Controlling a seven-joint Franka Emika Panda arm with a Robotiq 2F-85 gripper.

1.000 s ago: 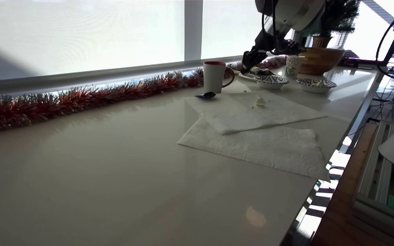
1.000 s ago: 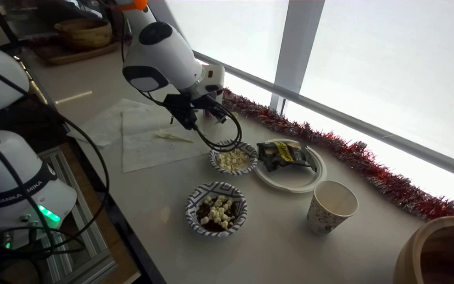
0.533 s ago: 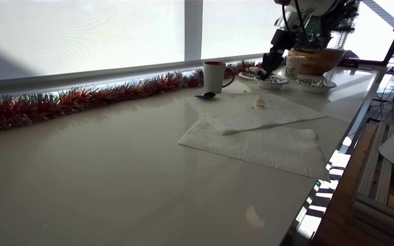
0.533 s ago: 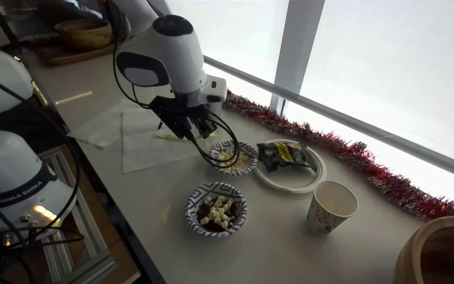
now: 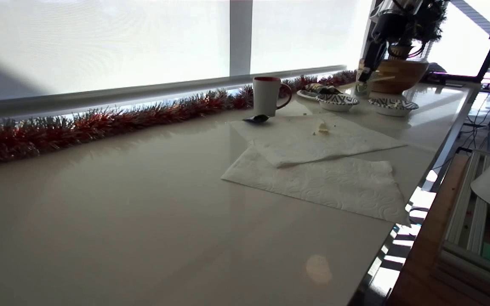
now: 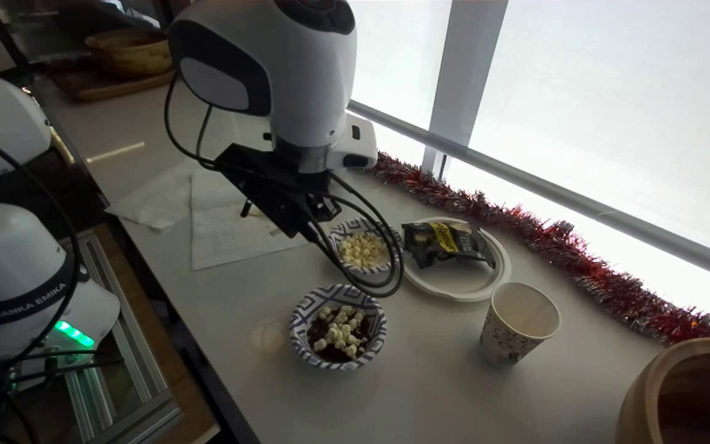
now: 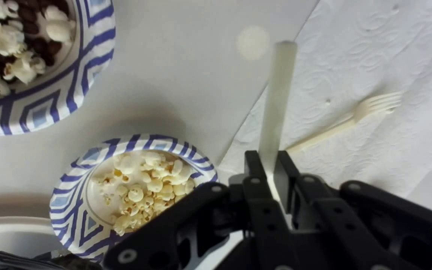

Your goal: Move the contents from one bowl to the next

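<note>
A blue-and-white patterned paper bowl (image 7: 88,225) holds popcorn (image 7: 152,191). It also shows in both exterior views (image 5: 337,101) (image 6: 347,229). Another such bowl (image 6: 306,308) holds popcorn over dark pieces and is partly cut off in the wrist view (image 7: 99,45). My gripper (image 7: 269,161) is shut on a pale utensil (image 7: 278,97), whose flat end sticks out past the fingertips. In an exterior view, the utensil (image 5: 385,79) is roughly level, with a wider pale end on the plate side. The gripper (image 5: 363,78) is raised above the table. The utensil's head is hidden in the wrist view.
A plate (image 6: 503,265) with a black snack bag (image 6: 453,237) and a paper cup (image 6: 518,324) stand near the bowls. A fork (image 7: 321,137) lies on paper towels (image 5: 334,182). A mug (image 5: 265,95), tinsel (image 5: 194,104) and wooden bowl (image 6: 644,401) are around.
The arm has swung from beside the plate, past the popcorn bowl, towards the paper cup's side in an exterior view. The gripper has risen and the held utensil now shows. The bowls have not moved.
</note>
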